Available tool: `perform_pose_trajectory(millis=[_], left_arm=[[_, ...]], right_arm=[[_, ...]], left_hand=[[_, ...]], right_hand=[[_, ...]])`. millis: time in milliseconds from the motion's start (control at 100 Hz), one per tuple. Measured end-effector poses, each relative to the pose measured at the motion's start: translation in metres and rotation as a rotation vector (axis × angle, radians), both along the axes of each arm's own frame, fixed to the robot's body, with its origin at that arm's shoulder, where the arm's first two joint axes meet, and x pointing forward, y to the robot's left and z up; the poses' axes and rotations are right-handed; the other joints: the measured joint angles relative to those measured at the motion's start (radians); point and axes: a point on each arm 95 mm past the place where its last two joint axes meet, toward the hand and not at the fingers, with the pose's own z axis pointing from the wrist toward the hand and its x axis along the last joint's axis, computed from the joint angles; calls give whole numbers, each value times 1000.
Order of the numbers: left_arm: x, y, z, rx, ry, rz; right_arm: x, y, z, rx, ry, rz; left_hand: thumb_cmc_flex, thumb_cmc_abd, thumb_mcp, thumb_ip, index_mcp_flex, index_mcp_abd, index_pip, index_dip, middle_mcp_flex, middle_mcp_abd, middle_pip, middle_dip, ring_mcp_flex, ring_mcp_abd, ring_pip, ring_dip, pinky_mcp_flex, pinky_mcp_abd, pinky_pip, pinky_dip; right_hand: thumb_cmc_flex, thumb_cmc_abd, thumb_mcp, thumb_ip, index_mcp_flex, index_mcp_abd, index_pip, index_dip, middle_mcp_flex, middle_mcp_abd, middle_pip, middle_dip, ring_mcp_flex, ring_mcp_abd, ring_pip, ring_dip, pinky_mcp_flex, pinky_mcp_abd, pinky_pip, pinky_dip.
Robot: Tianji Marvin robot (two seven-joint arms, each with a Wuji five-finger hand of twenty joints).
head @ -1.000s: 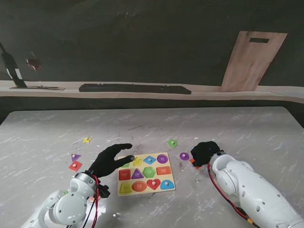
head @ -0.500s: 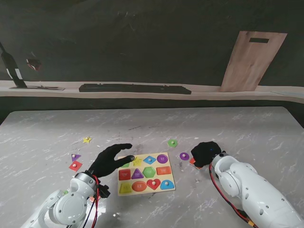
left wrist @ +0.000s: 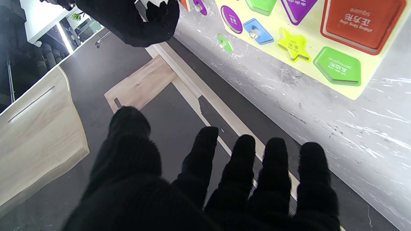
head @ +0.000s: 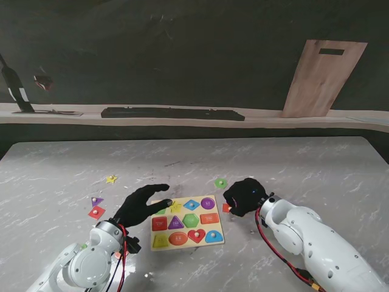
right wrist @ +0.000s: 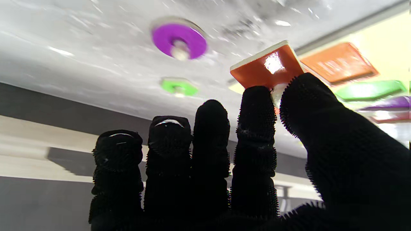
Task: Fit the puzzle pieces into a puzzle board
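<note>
Board (head: 186, 222) of pale yellow sits in the lower middle of the stand's frame, flat on your grey marbled desk (head: 304, 164), its coloured shape slots showing. Your right hand (head: 245, 196), in a black glove, hovers just right of the board's upper right corner and pinches an orange rectangular piece (right wrist: 268, 65) by its knob between thumb and index finger (right wrist: 257, 106); in the stand's frame only a sliver of that orange piece shows at the hand's left edge. In the right wrist view the piece is tilted and raised off the desk.

Your left hand (head: 141, 204) hangs at the board's upper left corner, fingers spread and straight, holding nothing.

Loose pieces lie about the desk: a green piece (head: 220, 182) just upper left of your right hand, a purple round piece (right wrist: 179, 41) seen past the fingers in the right wrist view, a yellow star (head: 110, 179) at centre left, and a purple piece (head: 96, 201) with a red one (head: 96, 212) beside it, left of your left hand.
</note>
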Motion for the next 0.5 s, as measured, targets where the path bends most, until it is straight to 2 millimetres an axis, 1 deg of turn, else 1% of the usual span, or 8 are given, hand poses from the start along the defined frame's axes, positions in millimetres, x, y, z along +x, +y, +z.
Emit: perform_pose_trajectory(millis=[150, 280, 320, 500], left_arm=[[0, 0, 0, 0, 1, 0], [0, 0, 0, 0, 1, 0], [0, 0, 0, 0, 1, 1], [0, 0, 0, -1, 0, 3]], right_arm=[[3, 19, 5, 1, 8, 88], [7, 36, 2, -31, 28, 153], [9, 40, 1, -43, 30, 170], [16, 51, -4, -46, 65, 190]], left_hand=[[0, 0, 0, 0, 0, 0, 0, 0, 0, 0, 0, 0, 0, 0, 0, 0, 0, 0, 0, 0], [0, 0, 0, 0, 0, 0, 0, 0, 0, 0, 0, 0, 0, 0, 0, 0, 0, 0, 0, 0], [0, 0, 0, 0, 0, 0, 0, 0, 0, 0, 0, 0, 0, 0, 0, 0, 0, 0, 0, 0], [0, 0, 0, 0, 0, 0, 0, 0, 0, 0, 0, 0, 0, 0, 0, 0, 0, 0, 0, 0]], right_hand=[[0, -13, 11, 0, 0, -3, 0, -1, 0, 0, 0, 0, 0, 0, 0, 0, 9, 0, 0, 0], [0, -14, 13, 0, 0, -6, 0, -1, 0, 0, 0, 0, 8, -2, 0, 0, 12, 0, 0, 0], [0, -14, 13, 0, 0, -6, 0, -1, 0, 0, 0, 0, 8, -10, 0, 0, 13, 0, 0, 0], [0, -14, 14, 0, 1, -9, 0, -1, 0, 0, 0, 0, 8, -10, 0, 0, 14, 0, 0, 0]])
